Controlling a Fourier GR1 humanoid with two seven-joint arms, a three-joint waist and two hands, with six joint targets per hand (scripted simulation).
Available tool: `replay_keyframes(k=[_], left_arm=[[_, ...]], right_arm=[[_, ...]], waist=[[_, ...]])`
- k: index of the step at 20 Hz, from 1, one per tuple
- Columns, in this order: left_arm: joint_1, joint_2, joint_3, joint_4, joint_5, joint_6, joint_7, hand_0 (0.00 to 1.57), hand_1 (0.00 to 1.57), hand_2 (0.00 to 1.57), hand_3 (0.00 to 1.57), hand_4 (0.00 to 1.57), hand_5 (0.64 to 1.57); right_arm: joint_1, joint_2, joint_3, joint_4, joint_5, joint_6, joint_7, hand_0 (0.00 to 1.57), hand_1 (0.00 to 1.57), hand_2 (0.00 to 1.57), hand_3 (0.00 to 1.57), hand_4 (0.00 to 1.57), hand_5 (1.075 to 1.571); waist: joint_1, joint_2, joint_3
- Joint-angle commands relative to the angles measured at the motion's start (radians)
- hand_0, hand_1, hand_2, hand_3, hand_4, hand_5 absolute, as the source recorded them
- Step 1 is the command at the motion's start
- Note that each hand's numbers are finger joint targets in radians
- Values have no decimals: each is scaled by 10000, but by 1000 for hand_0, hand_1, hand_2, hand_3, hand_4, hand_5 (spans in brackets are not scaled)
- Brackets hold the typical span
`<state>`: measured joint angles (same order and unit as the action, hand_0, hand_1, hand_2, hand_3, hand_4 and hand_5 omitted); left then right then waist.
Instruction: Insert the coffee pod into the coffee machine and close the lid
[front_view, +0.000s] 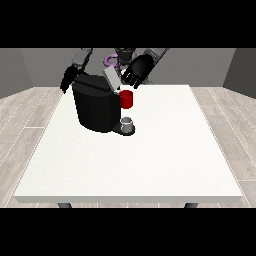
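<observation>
The black coffee machine (94, 107) stands on the table's far left part. Its grey lid (111, 78) is tilted up above the red pod holder (127, 99). A small grey cup (128, 123) sits on the machine's base under the holder. I see no coffee pod on the table; the inside of the holder is hidden. The hand at the view's right (137, 70) hovers just right of the raised lid, its fingers reaching down towards the red pod holder. The hand at the view's left (67, 80) hangs behind the machine's far left corner, fingers relaxed, holding nothing.
The white table (150, 160) stretches towards the camera from the machine. Its front edge runs along the bottom of the view. Grey walls and a wooden floor surround it.
</observation>
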<state>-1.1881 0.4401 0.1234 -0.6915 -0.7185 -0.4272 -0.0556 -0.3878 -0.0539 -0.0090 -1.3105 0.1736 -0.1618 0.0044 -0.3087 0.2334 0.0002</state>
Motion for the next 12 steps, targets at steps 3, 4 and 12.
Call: replay_keyframes(k=[3, 4, 12], left_arm=[[-166, 441, -53, 262, -264, 221, -626, 1175, 1175, 1242, 1216, 464, 1571], [-573, 0, -37, 188, -130, -58, 7, 1186, 1186, 1256, 1227, 472, 1571], [-469, -485, -155, 342, -197, 9, 104, 1200, 1200, 1245, 1209, 439, 1571]], right_arm=[[-399, -155, -35, -411, 78, -14, 310, 0, 0, 0, 0, 118, 1571], [-474, -133, -210, 78, -17, -35, 104, 0, 0, 0, 0, 100, 1571], [-656, -405, -560, 468, -134, 22, 208, 0, 0, 0, 0, 153, 1571]], waist=[[-175, 682, -3], [7, 484, 2], [225, 490, 1]])
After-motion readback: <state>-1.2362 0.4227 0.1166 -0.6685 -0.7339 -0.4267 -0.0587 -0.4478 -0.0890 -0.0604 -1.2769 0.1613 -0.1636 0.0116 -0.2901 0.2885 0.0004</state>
